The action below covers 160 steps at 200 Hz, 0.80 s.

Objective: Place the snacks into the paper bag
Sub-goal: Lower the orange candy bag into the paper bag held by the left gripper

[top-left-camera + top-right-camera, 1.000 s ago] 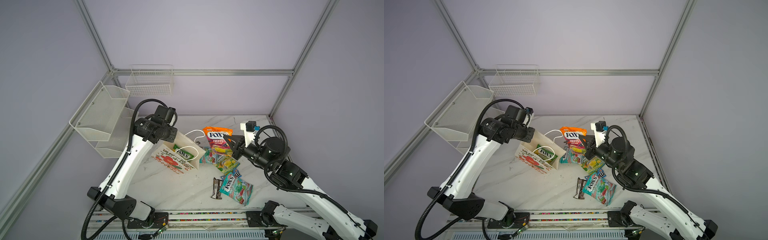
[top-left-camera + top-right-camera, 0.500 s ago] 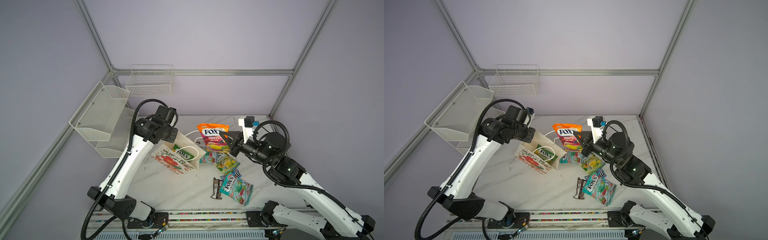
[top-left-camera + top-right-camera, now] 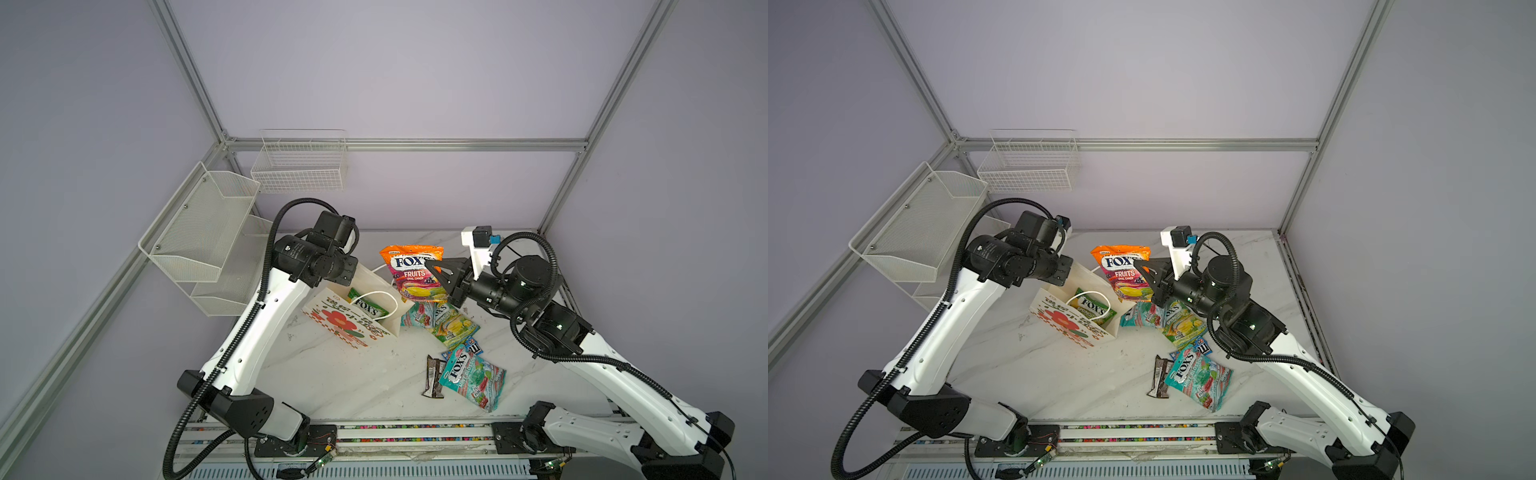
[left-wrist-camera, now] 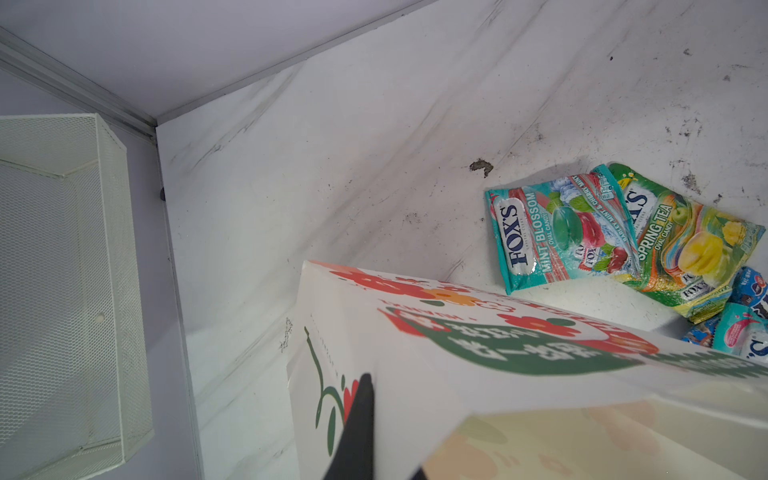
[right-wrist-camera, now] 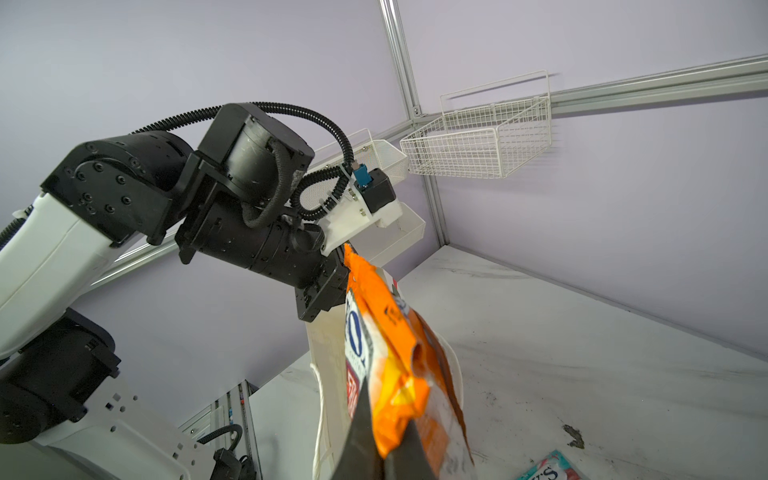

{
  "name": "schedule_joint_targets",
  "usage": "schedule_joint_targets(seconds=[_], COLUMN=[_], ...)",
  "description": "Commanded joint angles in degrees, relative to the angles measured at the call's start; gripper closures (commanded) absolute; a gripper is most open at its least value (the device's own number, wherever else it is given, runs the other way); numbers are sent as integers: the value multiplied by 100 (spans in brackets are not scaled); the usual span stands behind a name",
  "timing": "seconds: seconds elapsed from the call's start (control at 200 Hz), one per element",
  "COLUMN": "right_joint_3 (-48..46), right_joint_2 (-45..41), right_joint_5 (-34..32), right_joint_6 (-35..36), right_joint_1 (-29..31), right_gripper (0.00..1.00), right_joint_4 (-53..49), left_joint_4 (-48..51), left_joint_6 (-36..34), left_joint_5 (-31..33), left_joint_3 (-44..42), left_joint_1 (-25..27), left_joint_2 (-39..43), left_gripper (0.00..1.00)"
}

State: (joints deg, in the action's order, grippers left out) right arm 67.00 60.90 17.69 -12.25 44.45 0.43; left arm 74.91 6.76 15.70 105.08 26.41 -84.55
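The orange FOX'S packet hangs clear of the bench, just beside the paper bag mouth, pinched by the right gripper. The bag stands left of bench centre with a green FOX'S packet half hidden inside. The left gripper clamps its rear rim, fingertips obscured in both top views. The m&m's packet is partly covered.

Your left gripper: jaws closed, wrist tilted downward.
Your right gripper: jaws closed, forearm level, pointing toward the left gripper.
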Motion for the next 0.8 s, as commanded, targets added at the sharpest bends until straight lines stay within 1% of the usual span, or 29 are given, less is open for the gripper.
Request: schedule_joint_targets(seconds=[0.0,0.32,0.525,0.795], right_joint_3=[229,322,376,476], right_joint_2=[71,461,666,893], right_joint_5=[92,-2,-243,-478], right_joint_6=[-93,-93,-27,-23], right_joint_1=[72,287,565,751], right_gripper=[100,100,100,100], right_joint_4=[482,554,547,529], left_joint_4=[-120,-82,-82,-65], left_joint_6=[40,44,44,36], left_joint_5=[81,116,124,143], left_joint_3=[628,663,663,656], left_joint_1=[54,81,110,136], left_joint_2=[19,22,18,50], left_gripper=[100,100,100,100])
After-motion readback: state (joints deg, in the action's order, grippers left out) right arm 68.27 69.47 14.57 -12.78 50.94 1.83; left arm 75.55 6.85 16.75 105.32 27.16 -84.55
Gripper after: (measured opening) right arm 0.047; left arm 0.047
